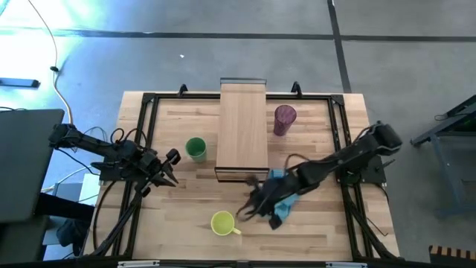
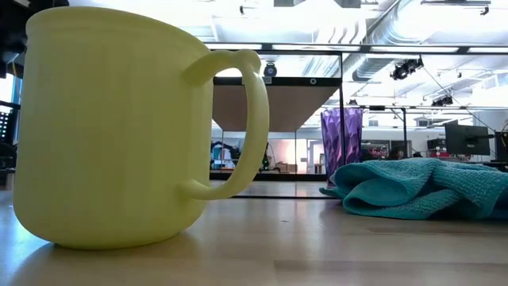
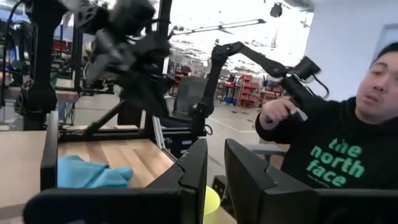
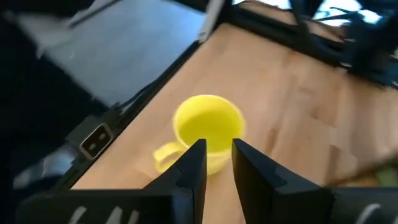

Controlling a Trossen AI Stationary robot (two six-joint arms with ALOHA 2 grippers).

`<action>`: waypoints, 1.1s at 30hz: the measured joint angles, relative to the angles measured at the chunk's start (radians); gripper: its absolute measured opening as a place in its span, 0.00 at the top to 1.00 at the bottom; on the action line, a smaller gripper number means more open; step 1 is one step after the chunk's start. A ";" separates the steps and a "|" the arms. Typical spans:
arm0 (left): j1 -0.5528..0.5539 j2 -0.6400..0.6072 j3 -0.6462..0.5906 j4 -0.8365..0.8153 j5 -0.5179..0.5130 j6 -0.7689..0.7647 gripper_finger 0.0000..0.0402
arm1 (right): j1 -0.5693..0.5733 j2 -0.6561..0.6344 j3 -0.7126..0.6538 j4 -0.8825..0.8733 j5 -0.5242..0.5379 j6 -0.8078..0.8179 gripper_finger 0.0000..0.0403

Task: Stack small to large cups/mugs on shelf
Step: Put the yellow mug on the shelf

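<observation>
Hovering above the table near the yellow mug (image 1: 222, 223), the right gripper (image 1: 245, 211) has its fingers slightly parted and grips nothing. The mug stands upright on the table, just beyond the fingertips, on the side away from the shelf (image 1: 242, 128). The blue cloth (image 1: 282, 197) lies under the right arm, to the right of the mug. The green cup (image 1: 195, 149) stands beside the shelf's left edge, the purple tumbler (image 1: 284, 119) beside its right edge. The left gripper (image 1: 168, 170) waits near the green cup, fingers apart, empty.
</observation>
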 joint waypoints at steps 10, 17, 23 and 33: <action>0.000 0.000 0.000 -0.058 -0.008 -0.052 0.88 | -0.011 0.281 0.379 -0.268 -0.008 -0.204 0.83; 0.000 0.000 0.000 -0.091 -0.009 -0.069 0.88 | -0.022 0.394 0.529 -0.332 -0.019 -0.407 0.83; 0.002 0.000 0.000 -0.103 -0.009 -0.067 0.88 | -0.024 0.448 0.547 -0.268 -0.032 -0.564 0.83; 0.002 0.000 0.000 -0.103 -0.010 -0.057 0.88 | -0.024 0.481 0.548 -0.147 -0.092 -0.643 0.83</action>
